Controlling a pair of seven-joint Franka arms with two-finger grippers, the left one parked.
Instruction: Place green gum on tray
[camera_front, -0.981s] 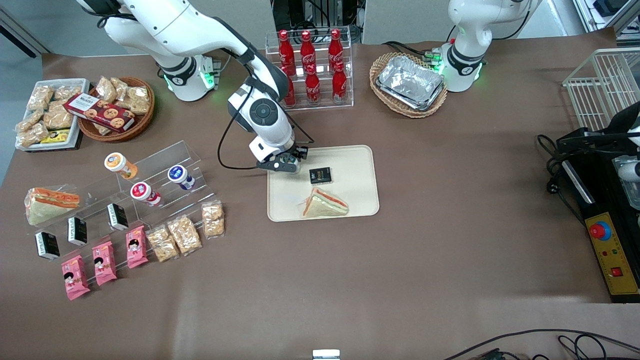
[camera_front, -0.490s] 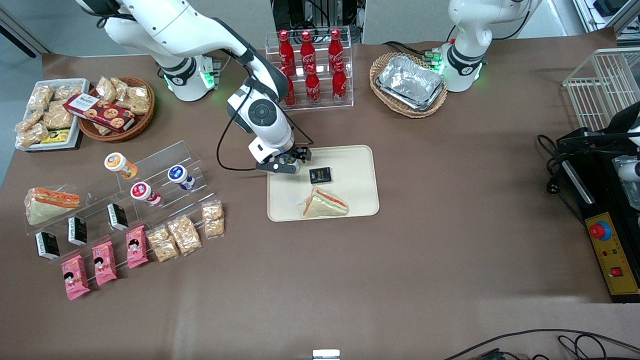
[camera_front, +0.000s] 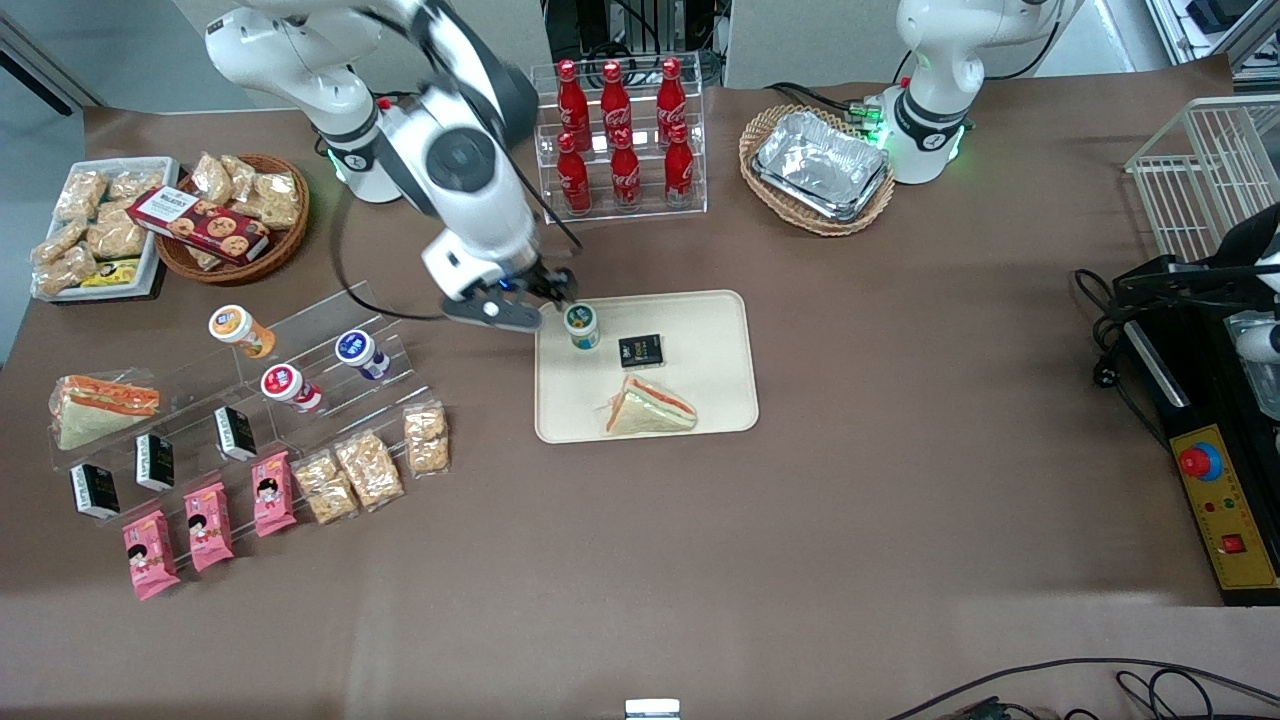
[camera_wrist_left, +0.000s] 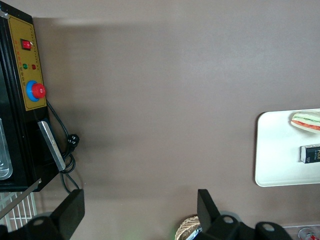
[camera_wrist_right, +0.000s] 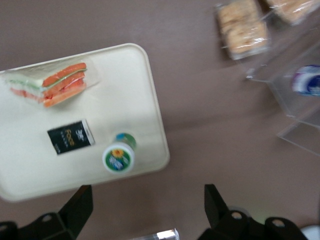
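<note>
The green gum stands upright on the cream-beige tray, near the tray's corner farthest from the front camera on the working arm's side. It also shows in the right wrist view, with its white lid and round green label, on the tray. My gripper is open and empty, raised above the table just off the tray's edge, apart from the gum. In the right wrist view the gripper holds nothing between its fingers.
A black packet and a wrapped sandwich lie on the tray. A clear stand holds orange, red and blue-labelled bottles. Cola bottles stand in a rack. A basket holds foil trays.
My gripper let go of the green gum, rose and moved off the tray toward the working arm's end. The gum now stands free on the tray.
</note>
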